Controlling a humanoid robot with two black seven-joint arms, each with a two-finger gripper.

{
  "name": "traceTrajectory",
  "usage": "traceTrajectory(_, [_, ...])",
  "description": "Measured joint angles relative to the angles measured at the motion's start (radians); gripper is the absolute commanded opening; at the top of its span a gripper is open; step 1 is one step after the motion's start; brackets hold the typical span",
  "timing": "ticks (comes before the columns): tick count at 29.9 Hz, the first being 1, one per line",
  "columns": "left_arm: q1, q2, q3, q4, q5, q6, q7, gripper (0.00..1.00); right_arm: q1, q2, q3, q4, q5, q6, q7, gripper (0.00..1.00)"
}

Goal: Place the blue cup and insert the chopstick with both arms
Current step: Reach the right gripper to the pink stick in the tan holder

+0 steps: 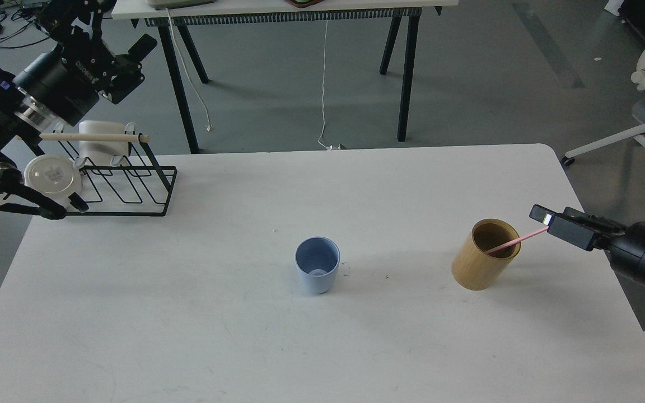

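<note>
Right claw [546, 219]: pinched the upper end of the chopstick [515, 240] at the worktop's [356, 336] right edge.
Chopstick: slanted from that claw down into the bamboo cylinder [482, 263] just beside it.
Blue cup [317, 272]: upright, mouth up, well apart from both claws, mid-worktop.
Left claw [126, 67]: raised above the wire rack [126, 184], fingers spread, nothing between them.

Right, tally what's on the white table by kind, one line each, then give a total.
Cups: 2, the blue cup and a white cup in the rack
Bamboo cylinder: 1
Chopstick: 1, pink, its lower end in the cylinder, its upper end at the right hand
Wire rack: 1
White lid: 1
Total: 6
</note>
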Motion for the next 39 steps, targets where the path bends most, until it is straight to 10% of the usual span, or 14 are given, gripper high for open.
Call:
traceTrajectory(26, [0.003,-0.016,0.000,0.027,0.000,0.000,0.000,0.99,-0.036,0.000,0.001,0.002,-0.014,-0.014,0.000,0.33])
traceTrajectory(39, [0.003,-0.028,0.000,0.047,0.000,0.000,0.000,0.99,-0.035,0.001,0.003,0.004,-0.012,-0.014,0.000,0.25])
